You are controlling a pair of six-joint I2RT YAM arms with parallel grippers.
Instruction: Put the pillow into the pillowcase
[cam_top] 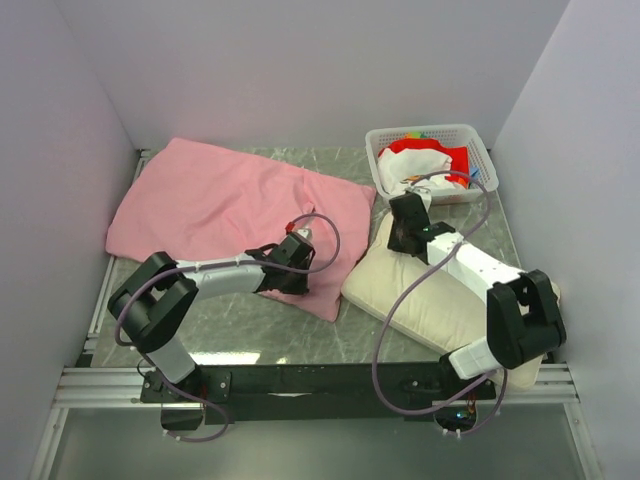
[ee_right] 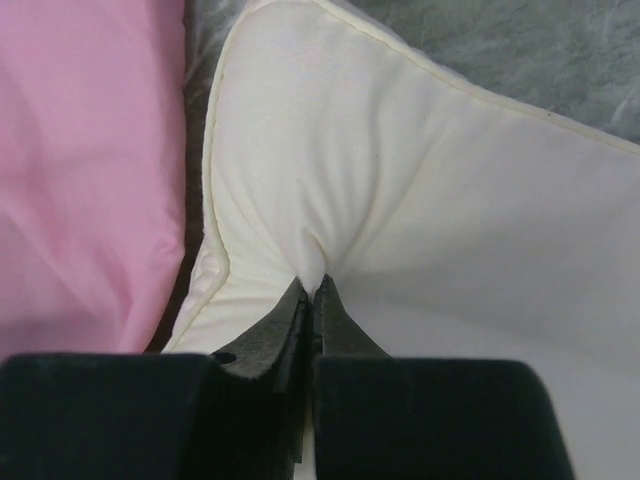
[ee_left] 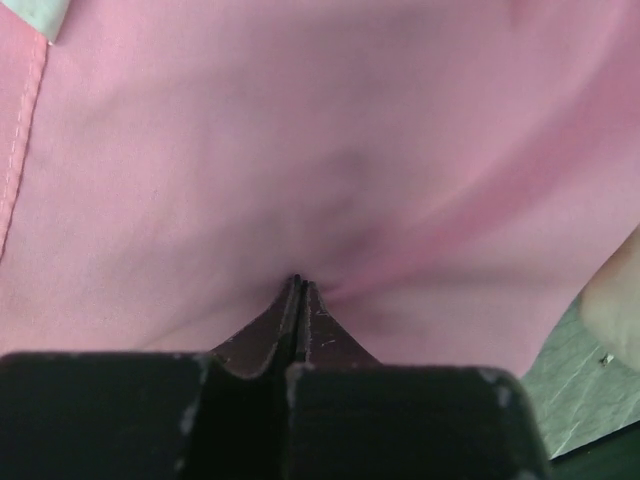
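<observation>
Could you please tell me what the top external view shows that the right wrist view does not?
Only the top external view shows the white basket of cloths and the left gripper on the pillowcase. Only the right wrist view shows the right gripper shut, pinching a fold of the pillow near its piped corner. Both show the pillow, the pink pillowcase beside it and the marbled table.

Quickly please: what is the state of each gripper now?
Left gripper: closed, pinching a fold of the pillowcase.
Right gripper: closed, pinching a fold of the pillow.
</observation>
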